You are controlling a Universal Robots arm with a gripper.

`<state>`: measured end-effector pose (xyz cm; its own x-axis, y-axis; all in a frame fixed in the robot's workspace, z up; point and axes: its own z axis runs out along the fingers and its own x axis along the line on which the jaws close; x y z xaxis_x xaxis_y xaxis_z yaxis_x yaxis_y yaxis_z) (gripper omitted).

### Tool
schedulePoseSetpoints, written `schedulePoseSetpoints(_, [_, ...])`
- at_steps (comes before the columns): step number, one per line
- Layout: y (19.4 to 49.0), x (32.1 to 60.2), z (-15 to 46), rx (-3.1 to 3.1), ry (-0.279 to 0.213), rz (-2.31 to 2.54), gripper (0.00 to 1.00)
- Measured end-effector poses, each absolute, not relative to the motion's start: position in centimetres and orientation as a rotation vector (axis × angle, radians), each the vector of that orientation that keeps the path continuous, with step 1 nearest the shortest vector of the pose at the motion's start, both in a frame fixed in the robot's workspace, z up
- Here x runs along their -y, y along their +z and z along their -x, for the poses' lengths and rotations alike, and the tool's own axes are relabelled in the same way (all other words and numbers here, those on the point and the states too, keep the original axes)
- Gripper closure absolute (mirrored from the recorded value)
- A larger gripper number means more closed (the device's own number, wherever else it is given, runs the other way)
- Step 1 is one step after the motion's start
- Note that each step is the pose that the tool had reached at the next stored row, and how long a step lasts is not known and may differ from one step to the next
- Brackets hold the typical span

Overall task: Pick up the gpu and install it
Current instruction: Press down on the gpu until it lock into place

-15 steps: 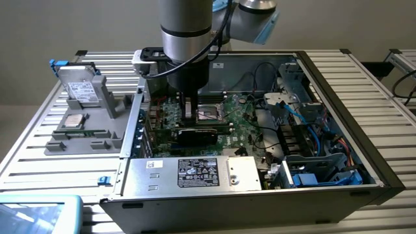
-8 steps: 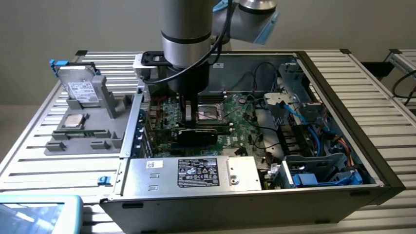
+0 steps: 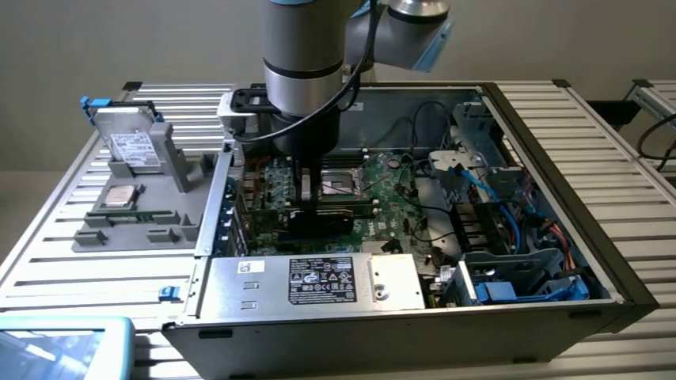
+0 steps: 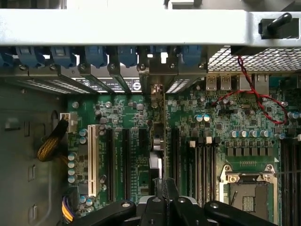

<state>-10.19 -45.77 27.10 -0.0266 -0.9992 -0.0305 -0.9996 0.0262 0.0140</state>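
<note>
Green motherboard (image 3: 407,186) fills the floor of the open computer case (image 3: 560,158), which lies on its side on a slatted aluminium work table (image 3: 591,111). The robot arm (image 3: 306,47) reaches straight down into the case over the expansion-slot area, near the case wall on the exterior view's left.

The gripper (image 3: 313,207) is closed on the gpu (image 3: 319,222), holding it by its upper edge. In the exterior view the card appears as a dark rectangular body standing on edge directly below the fingers, down at motherboard level among the expansion slots. In the wrist view the gripper (image 4: 164,203) shows as black finger hardware, and the gpu (image 4: 156,141) is seen edge-on as a narrow strip running from the fingers towards the rear bracket openings (image 4: 155,66) of the case, lined up with the black slots (image 4: 123,165) beside a white slot (image 4: 91,160). Whether the card is fully seated cannot be determined.

The empty CPU socket (image 3: 340,184) lies just beside the gripper. A silver power supply (image 3: 317,281) with a white label occupies the case edge nearest the camera. Outside the case, on the exterior view's left, a grey parts fixture (image 3: 138,214) on the table holds a hard drive (image 3: 135,146) standing upright and a processor (image 3: 119,195) lying flat.
</note>
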Motion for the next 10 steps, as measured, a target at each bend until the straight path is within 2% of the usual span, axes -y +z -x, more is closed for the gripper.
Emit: schedulePoseSetpoints(10, [26.82,45.76,10.2,-2.246,0.061,2.187,0.88])
